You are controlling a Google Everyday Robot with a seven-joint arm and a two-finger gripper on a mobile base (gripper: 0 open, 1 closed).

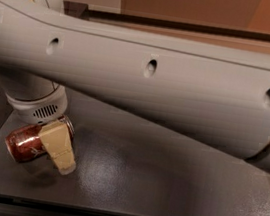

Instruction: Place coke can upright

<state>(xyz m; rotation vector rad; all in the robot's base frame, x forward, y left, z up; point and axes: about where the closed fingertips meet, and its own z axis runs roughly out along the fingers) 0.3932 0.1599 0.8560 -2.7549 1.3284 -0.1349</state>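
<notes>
The coke can (pixel 24 144) is red with white lettering. It lies on its side near the left edge of the dark grey table (pixel 164 185), with its top end pointing up and to the right. My gripper (pixel 60 150) hangs from the grey wrist (pixel 34 105) and has come down right at the can's top end, overlapping it from the front. My thick grey arm (pixel 168 89) crosses the whole upper half of the view and hides the back of the table.
The table's front edge (pixel 119 214) runs along the bottom of the view and its left edge lies close to the can. A brown wall (pixel 191 4) stands behind the arm.
</notes>
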